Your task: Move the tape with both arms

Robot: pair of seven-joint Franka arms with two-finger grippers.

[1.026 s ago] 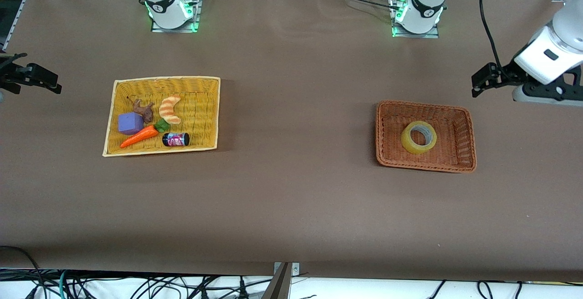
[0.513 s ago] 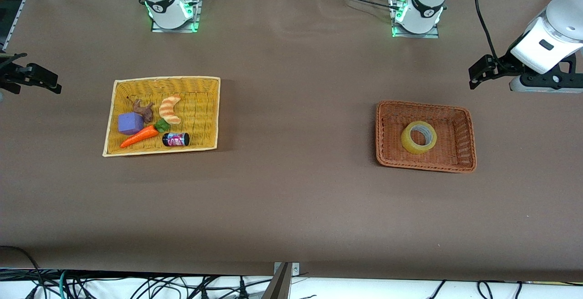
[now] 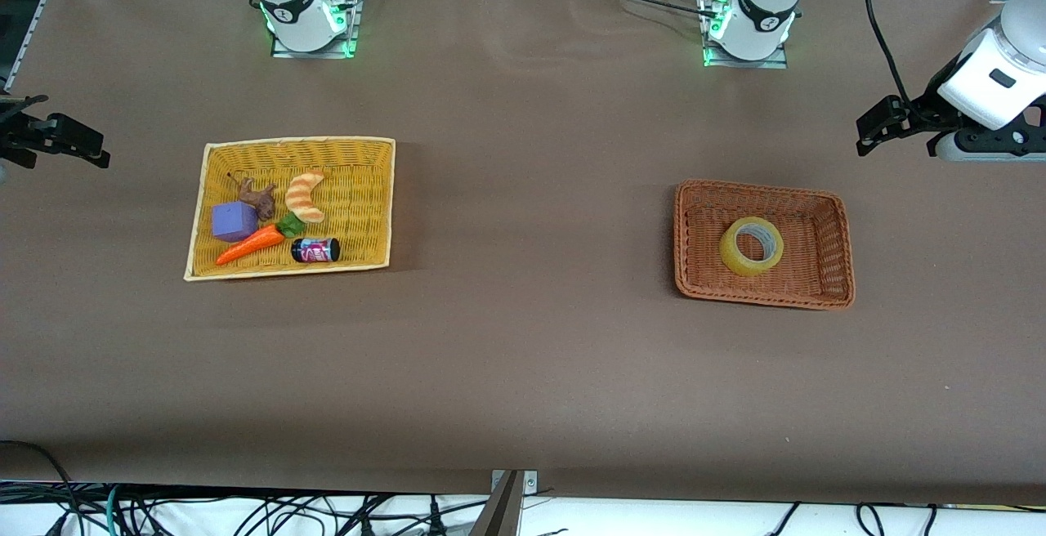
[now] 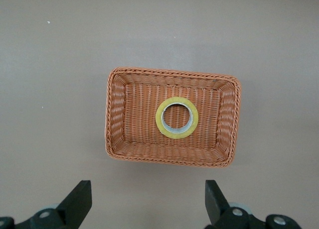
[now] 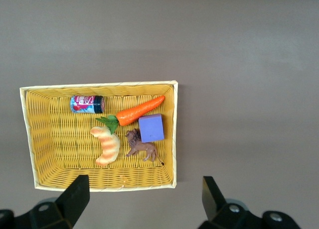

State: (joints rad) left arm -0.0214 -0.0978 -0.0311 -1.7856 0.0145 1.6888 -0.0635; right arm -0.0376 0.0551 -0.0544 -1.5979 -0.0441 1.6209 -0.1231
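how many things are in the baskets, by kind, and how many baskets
baskets: 2, a yellow basket and a brown basket
tape rolls: 1
croissants: 1
carrots: 1
purple blocks: 1
cans: 1
brown animal figures: 1
total: 8

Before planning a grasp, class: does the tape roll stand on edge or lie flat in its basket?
Flat. The tape shows its full ring and open core from above, resting on the brown basket's floor.
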